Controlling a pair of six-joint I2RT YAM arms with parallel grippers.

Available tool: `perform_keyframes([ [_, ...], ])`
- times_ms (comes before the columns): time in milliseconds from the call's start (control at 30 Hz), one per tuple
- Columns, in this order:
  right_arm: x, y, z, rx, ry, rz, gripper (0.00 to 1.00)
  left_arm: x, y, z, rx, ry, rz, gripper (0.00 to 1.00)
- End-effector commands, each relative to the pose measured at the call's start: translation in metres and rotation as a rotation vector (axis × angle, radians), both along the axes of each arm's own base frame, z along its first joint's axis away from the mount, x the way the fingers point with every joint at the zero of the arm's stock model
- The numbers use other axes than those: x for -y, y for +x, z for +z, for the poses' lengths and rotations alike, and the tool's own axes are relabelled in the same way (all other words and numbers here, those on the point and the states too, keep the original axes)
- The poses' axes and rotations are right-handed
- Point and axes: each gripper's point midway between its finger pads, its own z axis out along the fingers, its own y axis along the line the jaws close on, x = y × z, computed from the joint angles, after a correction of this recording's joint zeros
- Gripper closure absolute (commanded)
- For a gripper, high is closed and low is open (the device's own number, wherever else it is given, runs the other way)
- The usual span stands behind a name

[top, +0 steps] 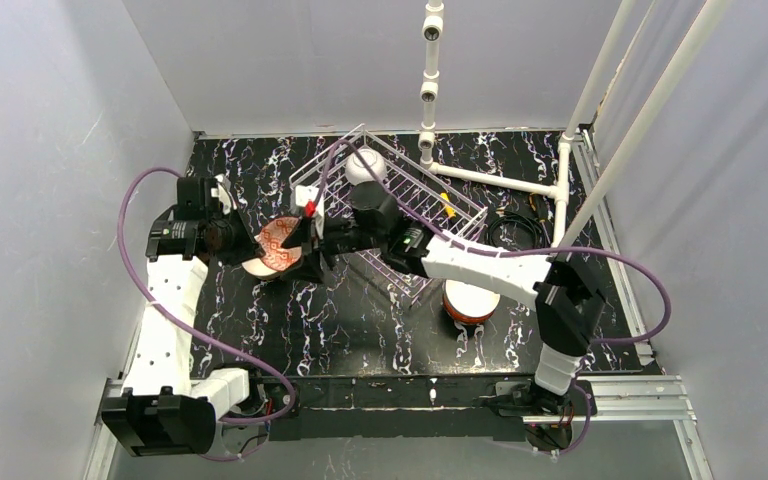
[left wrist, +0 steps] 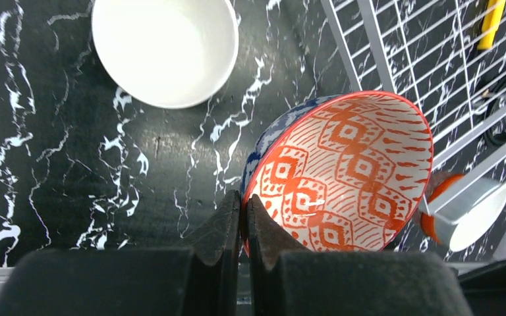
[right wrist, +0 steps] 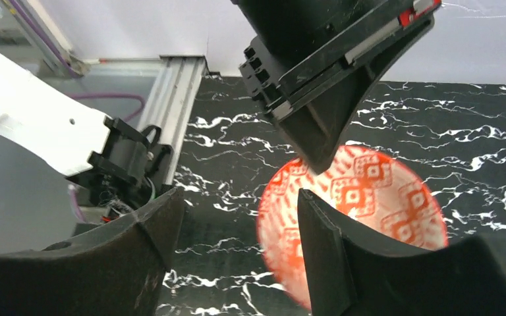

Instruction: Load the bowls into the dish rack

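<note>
A black tabletop [top: 360,320] veined in white fills the middle of the top view; plain pale walls [top: 40,150] close the left, top and right; a white pipe frame [top: 500,181] stands upper right; aluminium rails [top: 620,385] edge the bottom.

I'm looking into a robotics lab cell: plain grey panels [top: 40,150] box in a black marbled bench [top: 360,320], with aluminium rails [top: 640,388] and a white pipe frame [top: 505,182].

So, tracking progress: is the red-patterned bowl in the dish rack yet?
Out: the red-patterned bowl hangs tilted beside the dish rack, its rim pinched in the left gripper's fingers.
</note>
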Motion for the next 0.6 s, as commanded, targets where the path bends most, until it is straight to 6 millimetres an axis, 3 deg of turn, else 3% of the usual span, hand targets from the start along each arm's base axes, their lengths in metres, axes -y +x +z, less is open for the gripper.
perform_keyframes([
  [0, -0.015, 0.014, -0.005, 0.265, -0.028, 0.001, 0.32, 0.016, -0.023, -0.002, -0.011, -0.064, -0.089, 1.00],
  [233, -0.015, -0.005, -0.052, 0.461, -0.228, 0.105, 0.46, 0.006, -0.029, -0.002, -0.019, 0.002, -0.083, 1.00],
  [567, -0.020, -0.010, -0.074, 0.528, -0.304, 0.119, 0.45, 0.004, -0.031, -0.002, -0.014, 0.014, -0.084, 1.00],
])
